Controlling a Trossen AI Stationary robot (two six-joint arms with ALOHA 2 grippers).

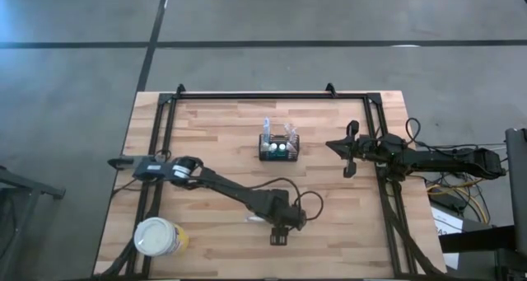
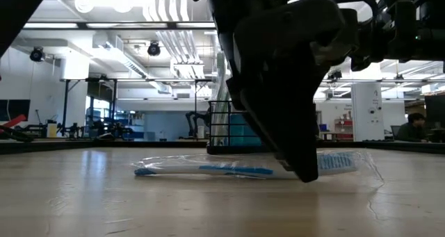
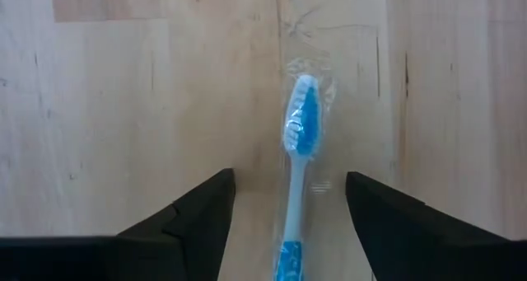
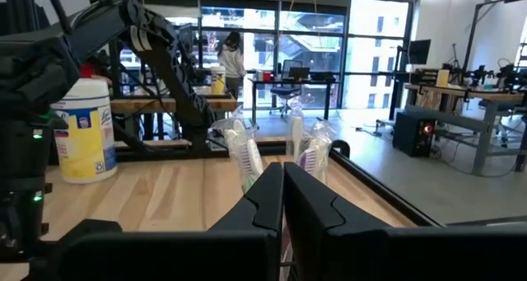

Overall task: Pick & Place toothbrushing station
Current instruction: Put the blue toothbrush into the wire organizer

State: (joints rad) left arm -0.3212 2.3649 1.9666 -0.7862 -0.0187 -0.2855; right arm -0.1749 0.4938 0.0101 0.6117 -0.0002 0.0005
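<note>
On the table's near side, the left gripper (image 3: 288, 223), jaws released, straddles a wrapped toothbrush (image 3: 301, 124) not yet gripped. The caddy (image 1: 279, 147) stands mid-table, already holding brushes. The right gripper (image 1: 347, 153) waits clenched beside it.

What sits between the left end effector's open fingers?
A blue toothbrush in clear wrap lies on the table between the left end effector's fingers, untouched; the left wrist view shows it.

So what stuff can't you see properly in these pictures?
- Toothbrush handle end: left wrist view, cut off by the picture's bottom edge.
- Toothbrush middle: low view, hidden behind the left hand.
- What stands in the black caddy: high view, too small to tell.
- Caddy body: right wrist view, hidden behind the right hand's shut fingers.
</note>
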